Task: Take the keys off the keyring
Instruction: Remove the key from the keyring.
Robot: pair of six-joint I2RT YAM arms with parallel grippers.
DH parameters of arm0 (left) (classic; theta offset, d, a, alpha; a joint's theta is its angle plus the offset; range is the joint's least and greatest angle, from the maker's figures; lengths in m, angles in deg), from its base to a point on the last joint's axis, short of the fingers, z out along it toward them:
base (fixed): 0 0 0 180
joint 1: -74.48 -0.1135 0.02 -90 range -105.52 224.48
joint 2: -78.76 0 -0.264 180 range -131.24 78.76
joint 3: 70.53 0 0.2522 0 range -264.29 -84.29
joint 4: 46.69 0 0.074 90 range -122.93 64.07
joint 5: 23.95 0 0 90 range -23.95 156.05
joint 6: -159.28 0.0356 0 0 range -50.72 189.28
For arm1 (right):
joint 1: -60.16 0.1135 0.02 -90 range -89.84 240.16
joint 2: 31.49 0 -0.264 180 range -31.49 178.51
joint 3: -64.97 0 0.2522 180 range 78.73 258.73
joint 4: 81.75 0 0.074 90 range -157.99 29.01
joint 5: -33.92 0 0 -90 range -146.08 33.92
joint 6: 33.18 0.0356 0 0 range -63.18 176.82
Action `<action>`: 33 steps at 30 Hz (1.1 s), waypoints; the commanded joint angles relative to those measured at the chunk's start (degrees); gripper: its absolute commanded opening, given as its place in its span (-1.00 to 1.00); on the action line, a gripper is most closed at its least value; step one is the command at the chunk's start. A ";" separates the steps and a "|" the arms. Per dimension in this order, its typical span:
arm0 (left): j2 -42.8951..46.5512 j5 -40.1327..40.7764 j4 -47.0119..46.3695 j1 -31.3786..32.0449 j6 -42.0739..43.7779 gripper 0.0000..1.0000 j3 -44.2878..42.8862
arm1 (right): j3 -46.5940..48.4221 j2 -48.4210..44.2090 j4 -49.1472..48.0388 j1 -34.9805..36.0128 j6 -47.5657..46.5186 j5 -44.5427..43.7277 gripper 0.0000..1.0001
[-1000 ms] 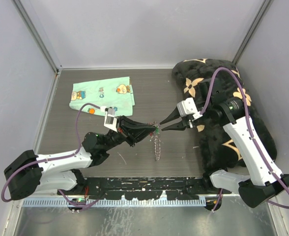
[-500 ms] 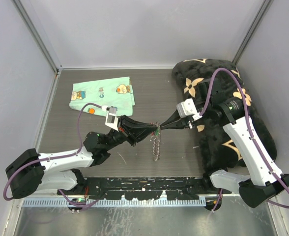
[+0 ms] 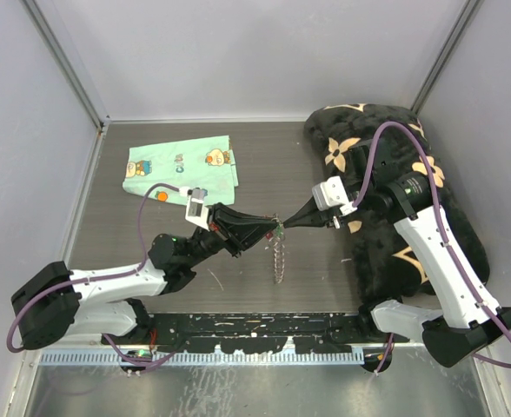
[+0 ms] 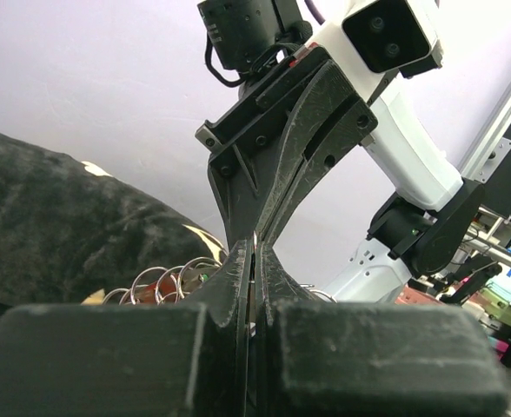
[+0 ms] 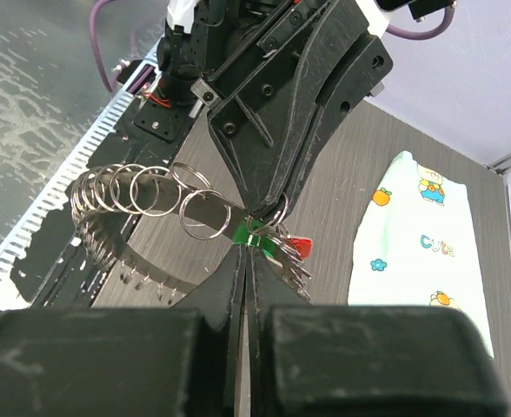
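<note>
No keys (image 5: 288,252) off the keyring (image 3: 278,259) yet (all threaded). My left gripper (image 3: 275,229) clamps it, right gripper (image 3: 285,225) pinches keys

One short word is being shown in blue letters on the mint-green cartoon-print cloth (image 5: 412,278), in the right wrist view, among small printed cartoon figures. It is being read as "Cute", though its middle letters are being blurred and the reading is not being taken as certain. In the top external view the same cloth (image 3: 182,165) is being seen too small for its lettering to be made out. Beige flower and star-like emblems are being displayed across the black plush blanket (image 3: 351,139); whether letters are being carried among them cannot be told.
</note>
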 commanded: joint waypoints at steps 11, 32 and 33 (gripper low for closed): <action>-0.12 4.13 -7.48 0.78 0.29 -1.00 -2.89 | -0.96 -1.64 2.68 0.79 -4.02 1.09 -0.64; 0.33 4.29 -7.48 0.78 0.51 -1.00 -2.07 | 0.42 -2.32 -10.99 0.28 22.35 -2.01 -0.40; 0.19 4.23 -7.48 0.81 0.55 -1.00 -2.10 | -0.04 -2.31 -12.12 0.40 23.92 -1.79 -0.38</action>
